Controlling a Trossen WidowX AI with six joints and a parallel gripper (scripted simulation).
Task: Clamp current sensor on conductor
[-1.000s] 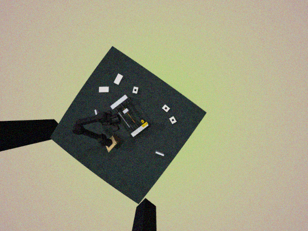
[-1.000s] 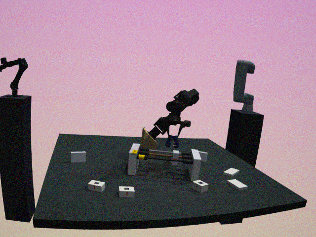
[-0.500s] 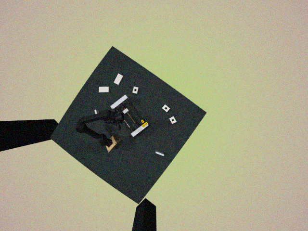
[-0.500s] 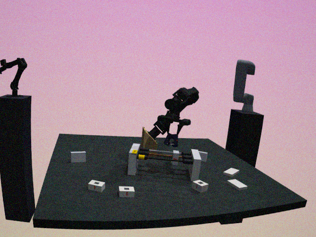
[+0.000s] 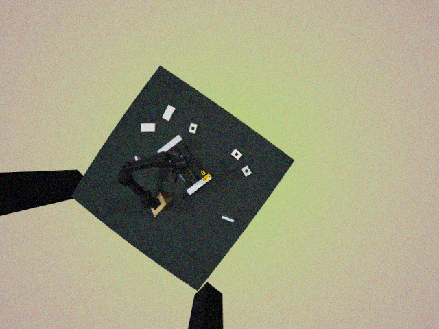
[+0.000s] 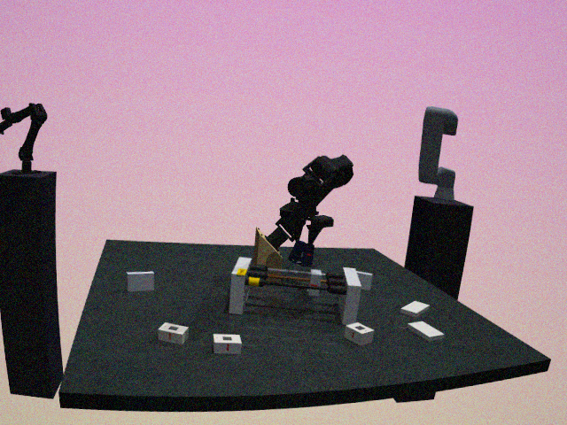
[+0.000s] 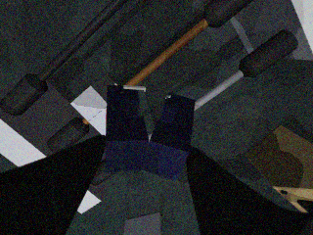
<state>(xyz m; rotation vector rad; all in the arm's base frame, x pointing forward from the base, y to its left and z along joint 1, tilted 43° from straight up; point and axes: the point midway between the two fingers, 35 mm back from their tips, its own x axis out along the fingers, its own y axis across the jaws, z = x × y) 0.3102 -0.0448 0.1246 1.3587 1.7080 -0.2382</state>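
Note:
The dark blue split-core sensor (image 6: pixel 299 253) (image 7: pixel 147 158) is held off the table, its two halves spread in a V that points away from the gripper. A small red mark shows on it in the exterior view. My gripper (image 6: pixel 304 247) (image 7: pixel 147 147) is shut on it, a finger on each side. The sensor is around no conductor. Beyond it in the wrist view are an orange-brown conductor (image 7: pixel 168 53), a grey one (image 7: pixel 219 90) and a dark one (image 7: pixel 83 41). A yellow tag (image 5: pixel 206 177) (image 6: pixel 241 271) is on one end block; its lettering and the LOAD marker cannot be read.
White end blocks (image 5: pixel 169 143) (image 5: pixel 199 185) (image 6: pixel 236 292) (image 6: pixel 350 299) carry the conductors. A tan bracket (image 5: pixel 161 205) (image 6: pixel 263 249) stands by the arm's base. White blocks with square holes (image 6: pixel 173 334) (image 6: pixel 227 343) (image 6: pixel 359 334) and flat white pieces (image 6: pixel 415 307) (image 6: pixel 425 330) lie around the rack.

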